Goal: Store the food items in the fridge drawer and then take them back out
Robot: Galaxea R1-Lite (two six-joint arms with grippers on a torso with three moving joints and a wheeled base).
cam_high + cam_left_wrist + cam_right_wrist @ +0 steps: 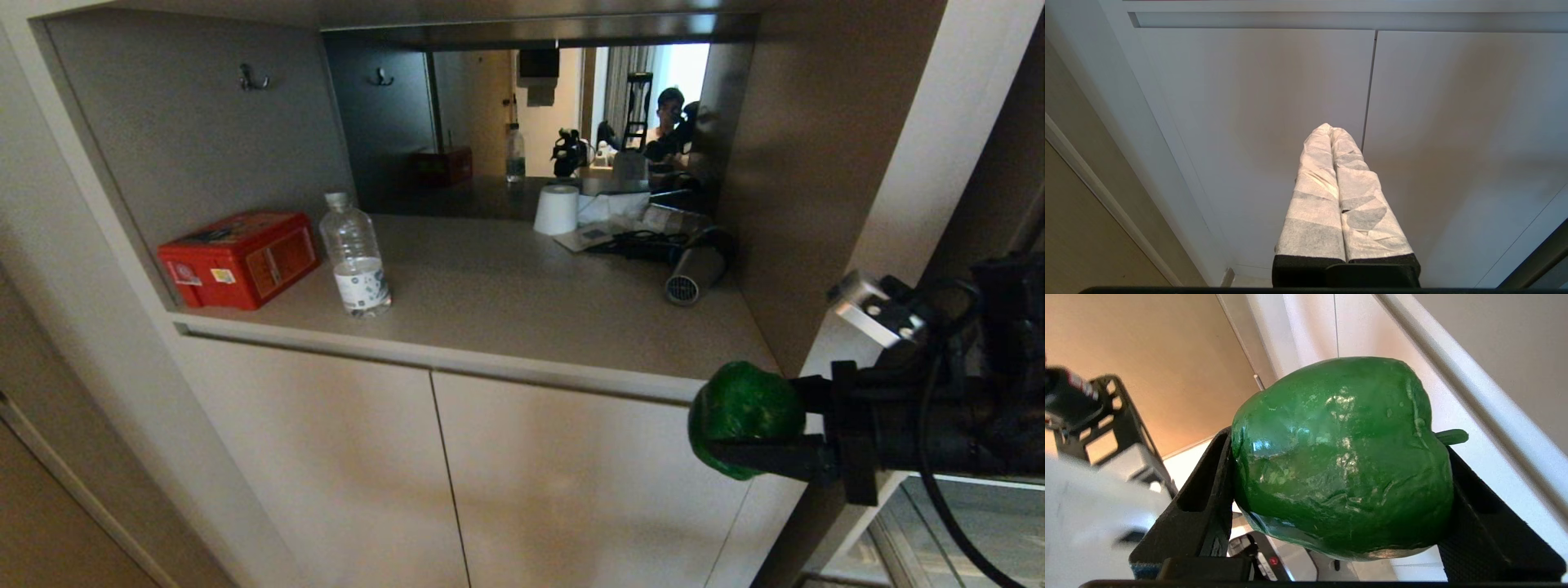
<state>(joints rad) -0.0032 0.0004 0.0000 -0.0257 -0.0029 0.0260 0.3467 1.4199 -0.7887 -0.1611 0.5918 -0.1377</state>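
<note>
My right gripper is shut on a glossy green bell pepper, one of the food items, and holds it in the air just below the right end of the counter edge. In the right wrist view the pepper fills the space between the black fingers, its stem pointing sideways. No potato is in view. Under the right arm a clear panel with a pale rim shows; I cannot tell whether it is the fridge drawer. My left gripper is shut, empty, its white-wrapped fingers facing the cabinet doors.
In the counter niche stand a red box, a clear water bottle, a white cup and a hair dryer. A mirror behind reflects a person. Below are two closed pale cabinet doors.
</note>
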